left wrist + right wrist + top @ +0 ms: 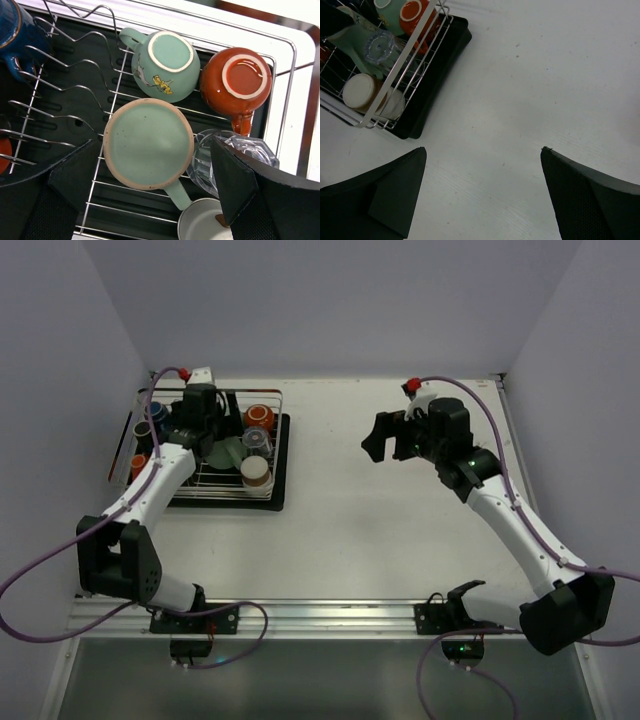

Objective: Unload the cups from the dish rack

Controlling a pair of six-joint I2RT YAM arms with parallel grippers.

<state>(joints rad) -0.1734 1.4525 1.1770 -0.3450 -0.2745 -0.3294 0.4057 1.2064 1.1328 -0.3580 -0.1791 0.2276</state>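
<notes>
The dish rack (277, 440), silver wire over a black tray (283, 475), stands at the table's far left. Its cups sit upside down: a large pale-green mug (147, 142), a green mug with a bird print (167, 65), an orange mug (240, 82), a clear glass (202, 160), a white cup (200, 227) and a blue mug (17, 30). My left gripper (155, 145) hangs open over the rack, its fingers on either side of the large green mug, apart from it. Over the bare table at the right, my right gripper (388, 445) is open and empty.
The right wrist view shows the rack's corner (405, 55) at upper left and bare white table under my right gripper (483, 149). White walls close in the left, right and back. A metal rail (330, 615) runs along the near edge. A thin dark strip (120, 445) lies left of the rack.
</notes>
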